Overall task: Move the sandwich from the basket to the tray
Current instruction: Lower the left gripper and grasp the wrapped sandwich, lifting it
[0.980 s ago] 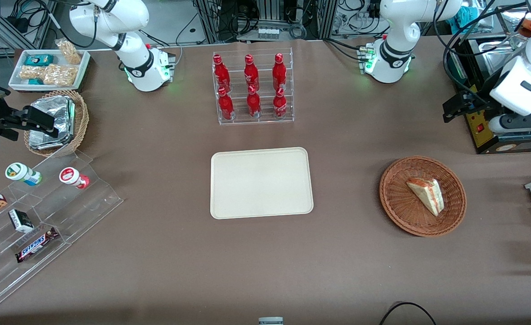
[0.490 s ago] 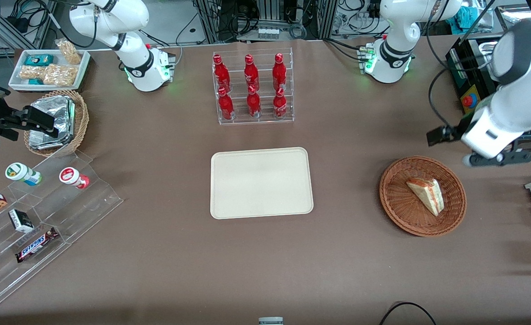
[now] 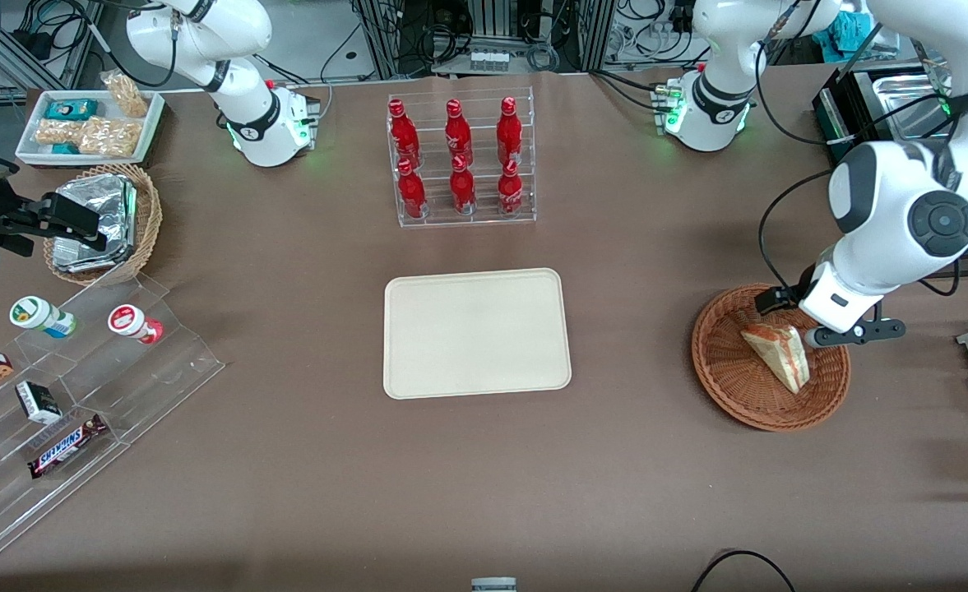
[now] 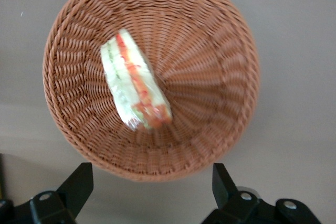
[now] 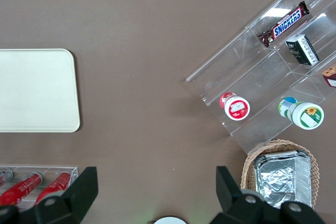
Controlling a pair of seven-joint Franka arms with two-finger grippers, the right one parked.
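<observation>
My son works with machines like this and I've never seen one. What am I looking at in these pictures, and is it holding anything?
These are robot arms bolted to a brown table. One picture looks down from the front; the others come from cameras on the arms' wrists. The working arm's claw hovers open above a reddish wicker basket, holding nothing. A wrapped sandwich lies in that basket. Its destination, a cream tray, sits bare mid-table. Red bottles stand in a clear rack, farther from the front camera than the tray.
</observation>
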